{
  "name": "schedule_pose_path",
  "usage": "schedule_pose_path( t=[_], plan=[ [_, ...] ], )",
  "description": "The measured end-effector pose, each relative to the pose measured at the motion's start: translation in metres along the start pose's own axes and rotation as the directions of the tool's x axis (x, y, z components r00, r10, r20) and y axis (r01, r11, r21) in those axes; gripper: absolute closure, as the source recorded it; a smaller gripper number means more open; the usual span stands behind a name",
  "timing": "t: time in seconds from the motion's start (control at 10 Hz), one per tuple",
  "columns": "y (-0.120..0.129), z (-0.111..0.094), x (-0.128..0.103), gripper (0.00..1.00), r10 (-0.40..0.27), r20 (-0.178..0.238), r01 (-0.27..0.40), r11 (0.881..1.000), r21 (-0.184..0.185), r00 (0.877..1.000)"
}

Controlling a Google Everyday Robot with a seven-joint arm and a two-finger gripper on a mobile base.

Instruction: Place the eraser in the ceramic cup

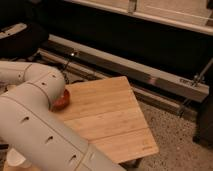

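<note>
Gripper out of your sight, arm crowding the left of the worktop.

You cannot see the gripper: it lies somewhere off to the left, past the bend of the big white arm [45, 135], so you cannot tell how wide it stands or whether it has hold of anything. The arm covers the whole left and near part of the worktop [110, 115]. The red-orange bowl [62, 100] shows just beside the arm's elbow, half hidden by it. The ceramic cup [14, 157] shows only as a white sliver at the lower left edge, under the arm. The eraser is hidden from you. To the right of the arm the bamboo surface lies bare out to its far corner and long right edge. Beyond that edge are speckled floor [175, 135] and a metal rail [125, 70] running along the dark wall.
</note>
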Motion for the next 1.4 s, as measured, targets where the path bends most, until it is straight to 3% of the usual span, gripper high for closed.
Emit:
schedule_pose_path(
  t=[0.2,0.3,0.5,0.6,0.7,0.8,1.0,1.2,1.3,1.4],
  plan=[
    [0.003,0.001,0.006,0.2,0.002,-0.019,-0.002,1.0,-0.013,1.0],
    [0.001,0.001,0.002,0.2,0.008,-0.003,-0.008,1.0,-0.009,1.0],
    [-0.005,0.009,-0.024,0.2,0.051,0.106,-0.051,0.999,-0.005,0.993],
    [-0.012,0.013,-0.044,0.2,0.087,0.194,-0.088,0.996,-0.004,0.977],
    [-0.02,0.018,-0.064,0.2,0.123,0.288,-0.127,0.992,-0.005,0.95],
    [-0.03,0.022,-0.084,0.2,0.155,0.386,-0.165,0.986,-0.007,0.91],
    [-0.048,0.029,-0.117,0.2,0.188,0.553,-0.223,0.975,-0.004,0.812],
    [-0.059,0.039,-0.132,0.2,0.176,0.647,-0.245,0.969,0.017,0.742],
    [-0.06,0.044,-0.134,0.2,0.161,0.668,-0.244,0.969,0.032,0.726],
    [-0.058,0.05,-0.132,0.2,0.14,0.675,-0.233,0.971,0.048,0.725]
  ],
)
